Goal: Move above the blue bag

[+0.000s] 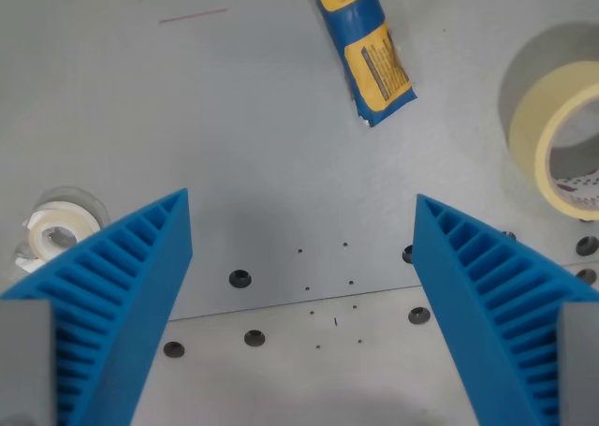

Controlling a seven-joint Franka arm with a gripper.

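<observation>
The blue bag [363,44], a narrow blue and yellow packet, lies flat on the grey table at the top of the wrist view, right of centre, running off the top edge. My gripper [301,211] hangs open well below it in the picture, its two ribbed blue fingers [122,295] spread wide with only bare table between them. Nothing is held. The bag sits above and slightly to the right of the gap between the fingers.
A large roll of cream masking tape [562,126] stands at the wrist view's right edge. A small clear tape roll [58,225] lies at the left, partly behind the left finger. Bolt holes [241,278] and a plate seam cross the table below centre.
</observation>
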